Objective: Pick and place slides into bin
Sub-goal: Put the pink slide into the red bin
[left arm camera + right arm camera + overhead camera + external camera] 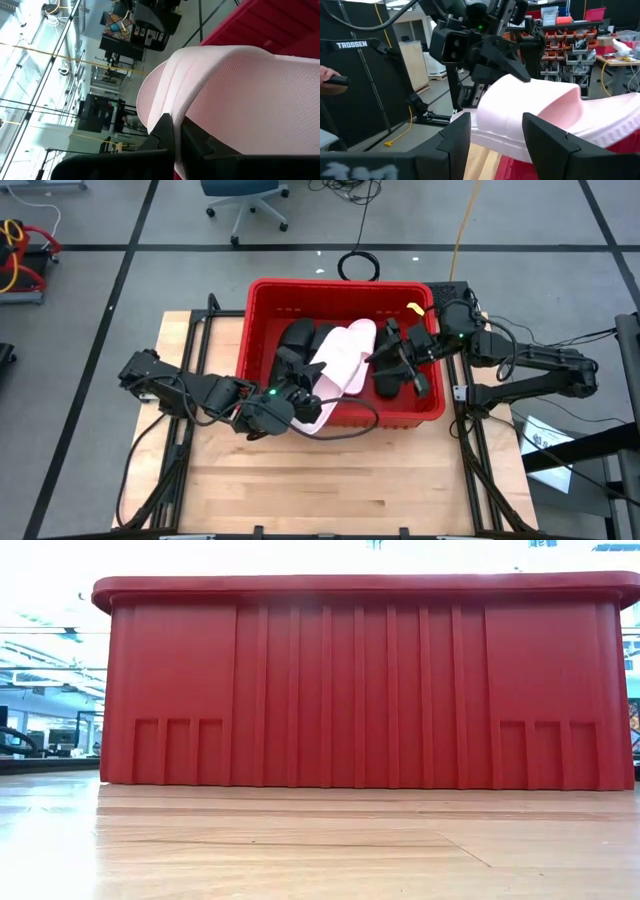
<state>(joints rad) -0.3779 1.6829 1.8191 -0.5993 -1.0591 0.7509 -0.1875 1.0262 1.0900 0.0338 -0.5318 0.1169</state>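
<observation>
The red bin (340,283) (360,690) stands at the table's far middle. Black slides (295,340) (392,380) lie inside it. My left gripper (303,395) (175,145) is at the bin's near wall, shut on a pale pink slide (320,415) (230,95) (520,120). My right gripper (392,350) (495,135) hovers open over the bin's right half, pointing level toward the held slide. Its fingers touch nothing that I can see. My left gripper pinches the pink slide's strap by its edge between its two fingers. It comes nearly level from the table's near left. The slide is lifted and juts out beyond the fingers over the bin's near rim, tilted.
Bare wooden table (320,490) lies in front of the bin. A black cable loop (358,265) and a yellow tag (415,308) are at the bin's far side. An office chair (245,200) stands on the floor beyond the table.
</observation>
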